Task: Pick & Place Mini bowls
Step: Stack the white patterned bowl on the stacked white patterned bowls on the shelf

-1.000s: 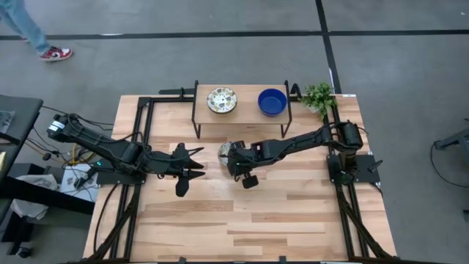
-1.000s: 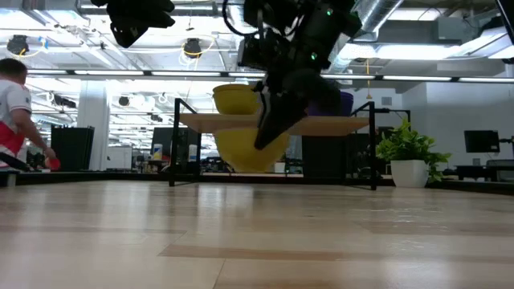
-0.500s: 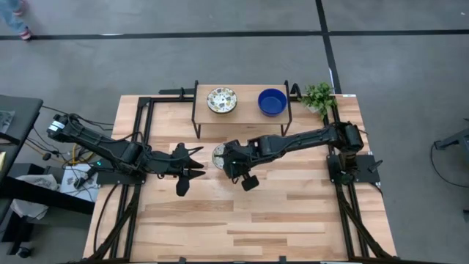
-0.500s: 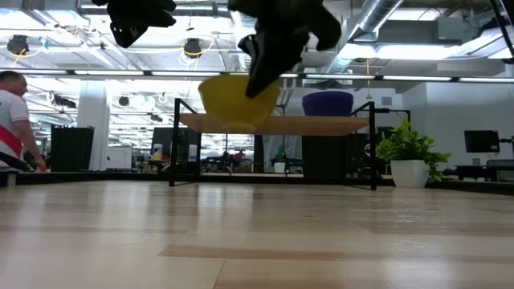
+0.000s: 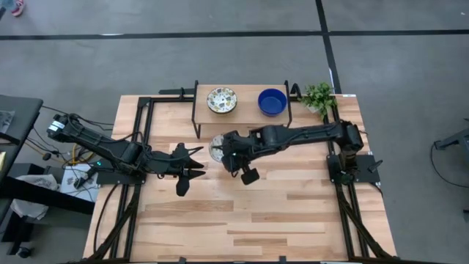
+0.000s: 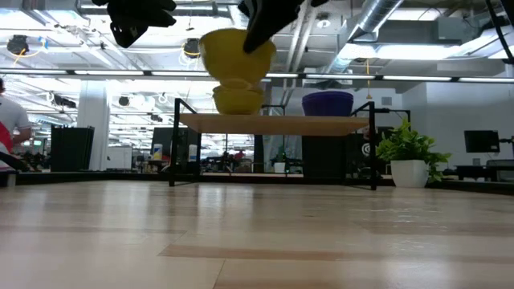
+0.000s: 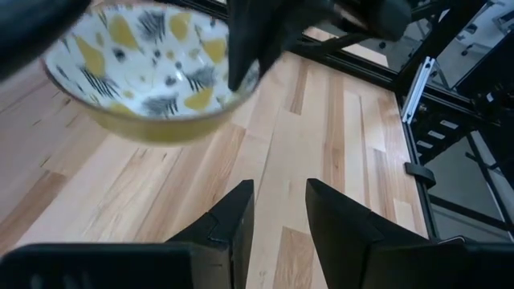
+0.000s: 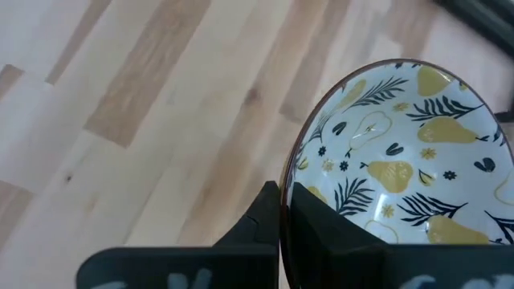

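Note:
My right gripper point(image 5: 223, 150) is shut on a mini bowl point(image 5: 216, 148), cream-white inside with yellow pears and black leaves, yellow outside point(image 6: 237, 54). It hangs in the air near the table's middle, higher than the shelf top. A second patterned bowl point(image 5: 221, 100) and a cobalt blue bowl point(image 5: 272, 102) stand on their bases on a low shelf point(image 5: 247, 103) at the far side. My left gripper point(image 5: 194, 163) is open and empty, just left of the held bowl and near its height point(image 7: 277, 213). No other bowls are in view. My right gripper point(image 8: 285, 193) pinches the bowl's rim point(image 8: 287, 178) on the side nearest the wrist, one finger point(image 8: 321, 225) inside the bowl and one point(image 8: 261, 221) outside. The bowl is lifted clear of the table, mouth up and nearly level.
The shelf point(image 6: 281, 123) has a wooden top on black legs with open room beneath it. A small potted plant point(image 5: 318, 97) stands at the table's far right corner. Black frame rails run along the table's left and right sides. The wooden table top point(image 5: 256, 213) lies bare toward its near edge.
My right gripper has risen with the bowl, from beneath the shelf top's height to above it, and has drifted a little toward the table's left and far side. The bowl, tilted before, now sits nearly level. A person beyond the table has walked almost out of the high view.

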Controlling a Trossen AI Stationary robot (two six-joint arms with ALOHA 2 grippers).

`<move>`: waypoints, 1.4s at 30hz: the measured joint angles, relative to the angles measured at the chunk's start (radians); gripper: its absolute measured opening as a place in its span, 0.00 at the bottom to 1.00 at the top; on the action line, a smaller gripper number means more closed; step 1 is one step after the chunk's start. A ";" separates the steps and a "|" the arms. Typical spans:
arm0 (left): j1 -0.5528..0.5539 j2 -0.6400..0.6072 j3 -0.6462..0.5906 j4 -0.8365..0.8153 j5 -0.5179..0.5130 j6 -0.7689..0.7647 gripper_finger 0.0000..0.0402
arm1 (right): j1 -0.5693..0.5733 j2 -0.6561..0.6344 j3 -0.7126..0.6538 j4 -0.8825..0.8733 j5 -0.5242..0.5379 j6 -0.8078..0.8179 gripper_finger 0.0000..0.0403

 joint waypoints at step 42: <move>0.000 0.000 0.000 0.005 -0.041 0.000 0.28 | -0.211 -0.001 0.237 -0.019 0.071 -0.205 0.00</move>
